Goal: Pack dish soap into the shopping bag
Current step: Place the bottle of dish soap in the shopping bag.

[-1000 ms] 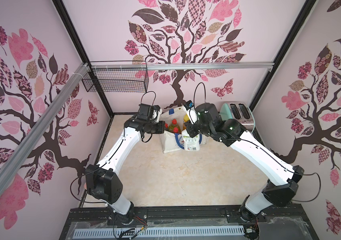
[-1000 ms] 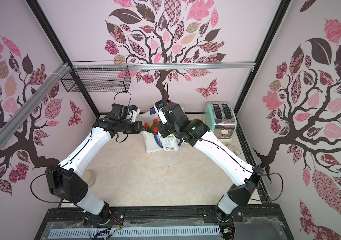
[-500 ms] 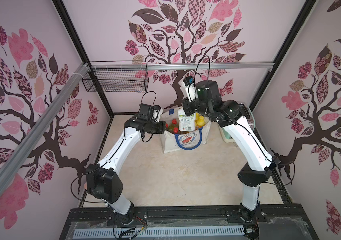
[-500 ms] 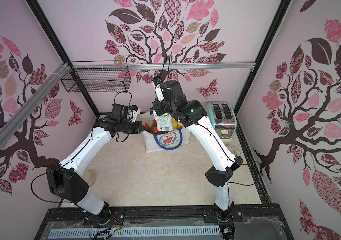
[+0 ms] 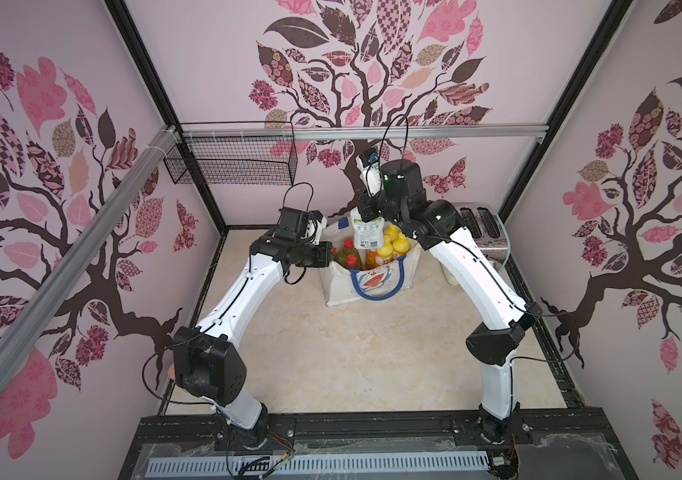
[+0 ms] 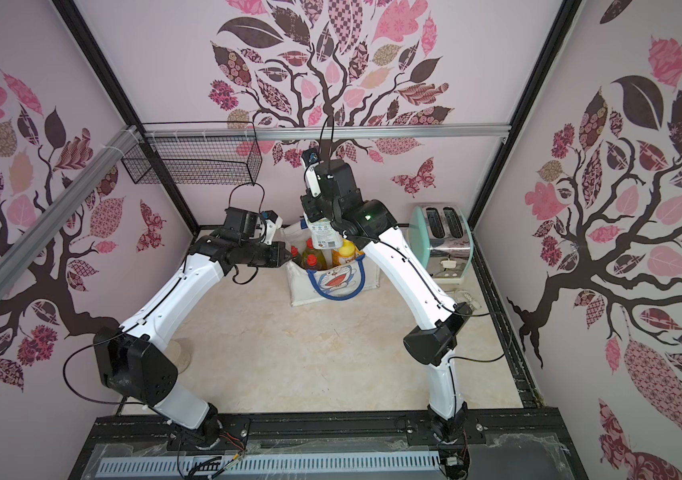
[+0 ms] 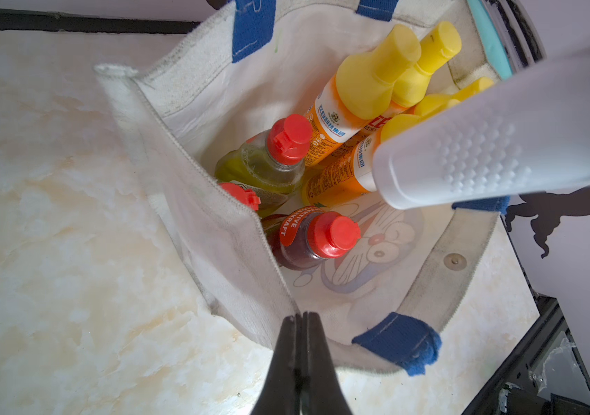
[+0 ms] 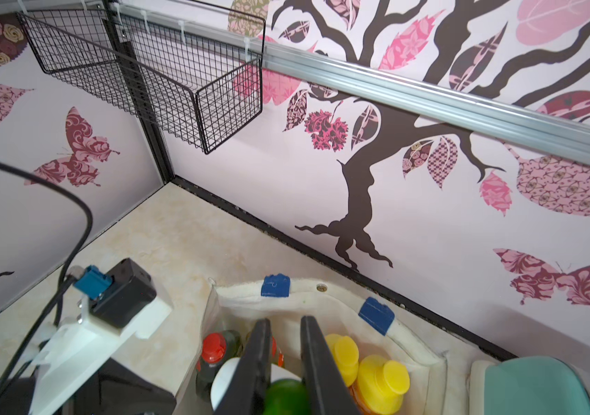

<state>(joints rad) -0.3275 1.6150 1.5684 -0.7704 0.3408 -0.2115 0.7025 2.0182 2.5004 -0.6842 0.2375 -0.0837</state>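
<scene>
The shopping bag (image 5: 372,284) (image 6: 333,286) stands open at the back of the table, white canvas with blue handles and a cartoon cat. Inside stand orange dish soap bottles with yellow caps (image 5: 385,249) (image 7: 372,86) (image 8: 383,377) and squat red-capped ones (image 5: 349,259) (image 7: 289,138) (image 8: 214,348). My right gripper (image 5: 368,214) (image 6: 318,212) (image 8: 285,321) is shut on the neck of a white bottle with a green cap (image 5: 366,235) (image 6: 322,237) (image 7: 484,143), which hangs upright over the bag's mouth. My left gripper (image 5: 328,255) (image 6: 287,257) (image 7: 302,316) is shut on the bag's rim (image 7: 214,233) at its left front corner.
A mint-and-steel toaster (image 6: 443,237) (image 5: 480,232) (image 8: 534,384) stands just right of the bag, its plug (image 6: 449,264) lying in front of it. A black wire basket (image 5: 231,162) (image 6: 193,162) (image 8: 142,75) hangs on the back wall above the left arm.
The right arm has lifted the white bottle from low in front of the bag up over the bag's opening. The left arm has stayed at the bag's corner.
</scene>
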